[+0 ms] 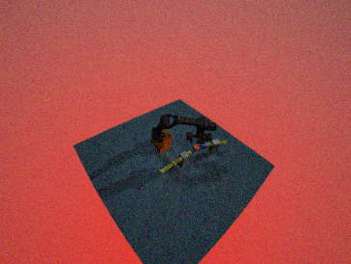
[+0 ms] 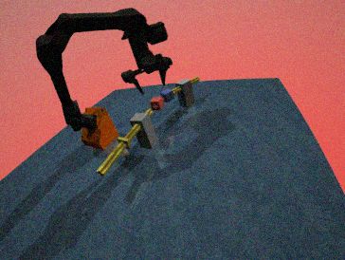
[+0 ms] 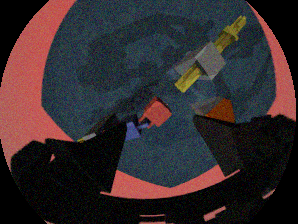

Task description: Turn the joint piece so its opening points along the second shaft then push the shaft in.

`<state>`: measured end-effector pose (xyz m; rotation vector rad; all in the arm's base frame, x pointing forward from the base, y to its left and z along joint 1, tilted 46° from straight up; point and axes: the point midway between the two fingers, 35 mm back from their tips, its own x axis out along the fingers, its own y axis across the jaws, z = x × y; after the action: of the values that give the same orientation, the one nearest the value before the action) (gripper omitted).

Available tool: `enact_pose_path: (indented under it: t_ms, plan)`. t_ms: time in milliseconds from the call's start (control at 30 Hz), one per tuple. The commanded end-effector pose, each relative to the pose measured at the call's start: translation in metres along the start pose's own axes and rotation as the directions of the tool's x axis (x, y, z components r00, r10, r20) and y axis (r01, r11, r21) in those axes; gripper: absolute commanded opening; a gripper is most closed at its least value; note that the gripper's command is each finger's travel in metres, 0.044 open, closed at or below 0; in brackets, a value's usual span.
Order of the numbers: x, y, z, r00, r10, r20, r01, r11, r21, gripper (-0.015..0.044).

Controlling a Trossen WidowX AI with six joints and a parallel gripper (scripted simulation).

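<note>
The red square joint piece (image 1: 196,147) (image 2: 157,102) (image 3: 157,112) hangs on a blue hinge part (image 2: 167,94) (image 3: 132,131) at the end of the fixed yellow shaft (image 1: 223,142), which the far grey block (image 1: 215,142) (image 2: 186,95) holds. The second yellow shaft (image 1: 166,169) (image 2: 111,158) (image 3: 187,82) passes through the near grey block (image 1: 183,154) (image 2: 144,128) (image 3: 211,61). Its inner end is apart from the red piece, with a gap between. I cannot tell exactly where the opening points. My gripper (image 2: 153,88) (image 3: 160,121) is wide open and empty, above the joint.
A yellow crosspiece (image 2: 124,139) sits on the second shaft on the outer side of the near block. The orange arm base (image 1: 163,141) (image 2: 99,130) (image 3: 222,110) stands beside the shafts. The dark blue table top (image 1: 169,212) (image 2: 237,190) carries long shadows.
</note>
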<state>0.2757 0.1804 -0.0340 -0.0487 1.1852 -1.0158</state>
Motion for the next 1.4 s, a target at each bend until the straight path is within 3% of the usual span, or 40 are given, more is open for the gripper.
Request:
enact_pose_path:
  t_ms: [0,467,733,1267,1367]
  plan:
    - [-0.011,0.001,-0.001,1.0,-0.003,-0.001,0.003,0.994,-0.111,0.044]
    - [-0.056,-0.005,-0.005,1.0,-0.02,0.02,0.028,0.836,-0.548,0.044]
    - [-0.058,-0.006,-0.007,0.999,-0.023,0.028,0.034,0.831,-0.555,0.044]
    - [-0.041,-0.061,0.089,1.0,0.004,0.01,-0.003,0.993,-0.115,0.002]
    - [-0.036,-0.076,0.105,1.0,0.006,0.011,-0.005,1.0,-0.015,0.0]
